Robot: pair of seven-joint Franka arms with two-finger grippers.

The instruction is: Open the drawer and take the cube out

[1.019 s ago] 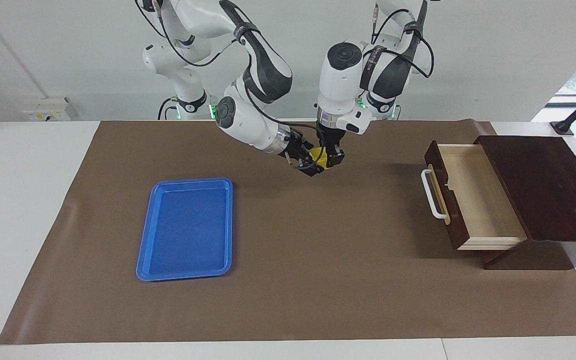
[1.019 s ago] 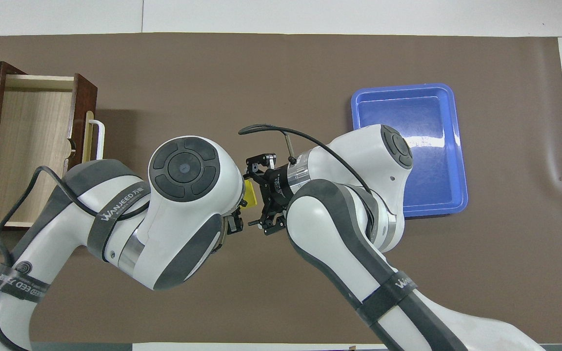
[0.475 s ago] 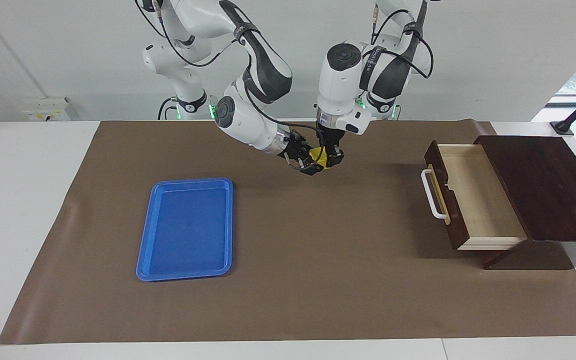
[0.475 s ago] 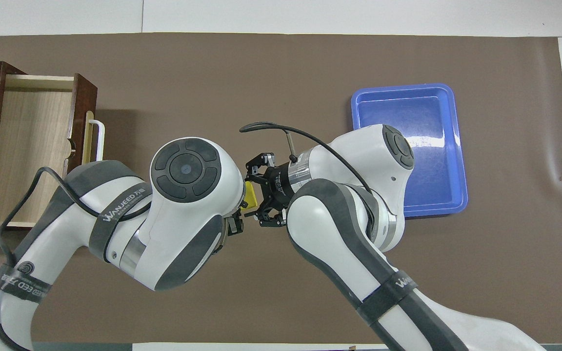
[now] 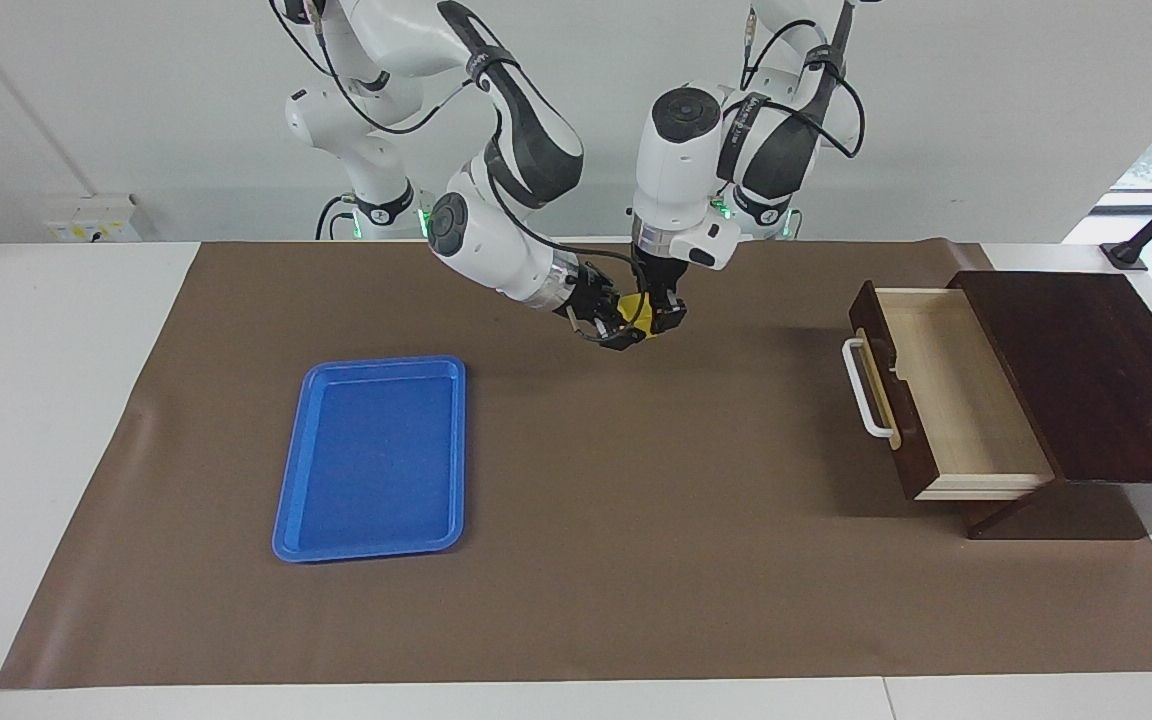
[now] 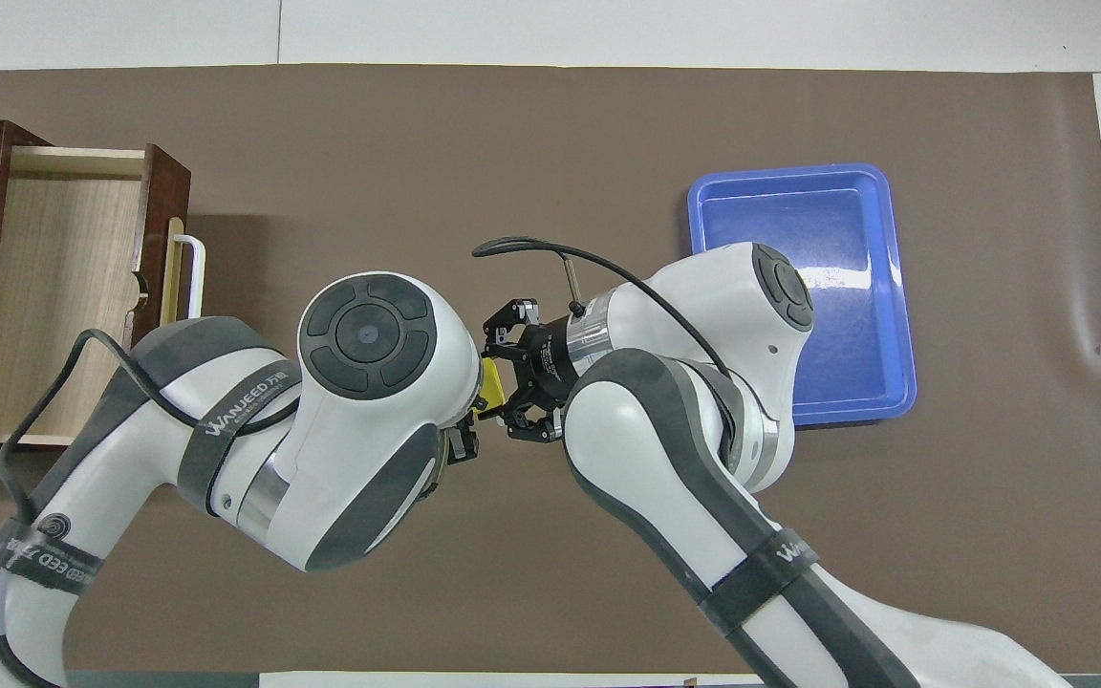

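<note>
While the two arms are meeting up high in the middle of the facing view, the cube point(image 5: 639, 316) is sitting in the air between both grippers, over the brown mat on the worktop point(image 5: 36, 420).

The left gripper point(image 5: 658, 318) is pointing down w/ its jaws clamped on the cube. The right gripper point(image 5: 614, 328) is coming in from the side; can't tell if its jaws are apart or together.

Vs a sec ago, can't tell if the right gripper's jaws have moved, nothing else is really changing.

The drawer point(image 5: 946, 390) is sitting open & bare at the right of that view, so the take-out part looks done. This is prob a hand-over, maybe heading to the blue tray point(image 5: 373, 457).
</note>
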